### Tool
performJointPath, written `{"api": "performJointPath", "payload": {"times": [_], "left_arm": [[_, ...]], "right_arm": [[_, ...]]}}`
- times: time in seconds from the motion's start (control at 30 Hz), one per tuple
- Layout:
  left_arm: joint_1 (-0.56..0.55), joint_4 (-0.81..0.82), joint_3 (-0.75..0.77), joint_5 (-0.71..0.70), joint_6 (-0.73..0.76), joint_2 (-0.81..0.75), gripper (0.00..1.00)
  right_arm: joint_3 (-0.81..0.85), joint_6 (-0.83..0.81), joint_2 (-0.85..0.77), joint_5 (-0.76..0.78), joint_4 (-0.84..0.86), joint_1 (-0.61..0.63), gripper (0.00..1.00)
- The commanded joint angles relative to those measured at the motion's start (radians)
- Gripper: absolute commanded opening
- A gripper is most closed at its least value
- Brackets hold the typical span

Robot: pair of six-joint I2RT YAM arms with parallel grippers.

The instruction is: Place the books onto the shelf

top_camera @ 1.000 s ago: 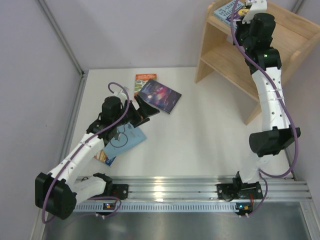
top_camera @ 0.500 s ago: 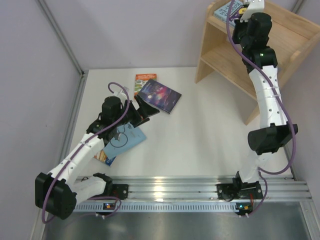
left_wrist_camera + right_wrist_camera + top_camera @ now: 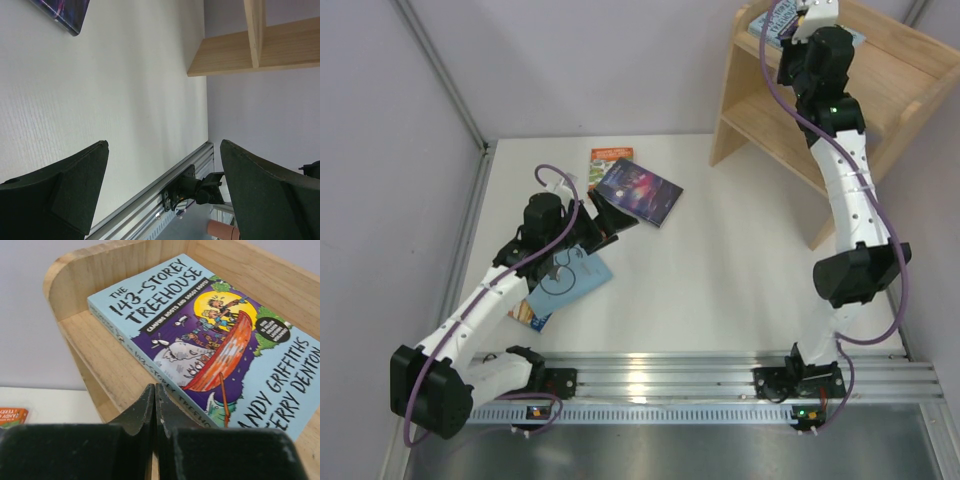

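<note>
treehouse book (image 3: 210, 340): flat, shelf (image 3: 910, 70) top tier | purple book (image 3: 640, 190), orange book (image 3: 609, 156), light-blue book (image 3: 582, 281): table (image 3: 740, 260)

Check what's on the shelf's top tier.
One blue book lying flat, cover up, on the shelf. From above, the right arm covers part of that tier; anything there is hidden.

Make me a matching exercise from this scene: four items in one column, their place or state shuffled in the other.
1. Treehouse book
2. galaxy book
3. left gripper
4. right gripper

A. shut
B. on the top tier of the shelf
C. open
D. flat on the table

Pairs: 1-B, 2-D, 3-C, 4-A
</note>
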Motion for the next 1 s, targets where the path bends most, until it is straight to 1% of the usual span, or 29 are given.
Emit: {"api": "performJointPath", "payload": {"times": [0.0,0.27,0.6,0.97], "left_arm": [[0.001,0.024,0.035,-0.006,0.016,0.0,0.98],[0.0,0.027,0.038,-0.009,0.02,0.023,0.98],[0.0,0.039,0.043,-0.011,0.023,0.048,0.98],[0.001,0.042,0.052,-0.028,0.034,0.054,0.98]], "right_arm": [[-0.011,-0.063,0.016,-0.012,0.068,0.043,0.0],[0.042,-0.08,0.086,0.041,0.086,0.057,0.0],[0.076,-0.117,0.169,0.066,0.143,0.057,0.0],[0.072,-0.135,0.183,0.078,0.195,0.055,0.0]]}}
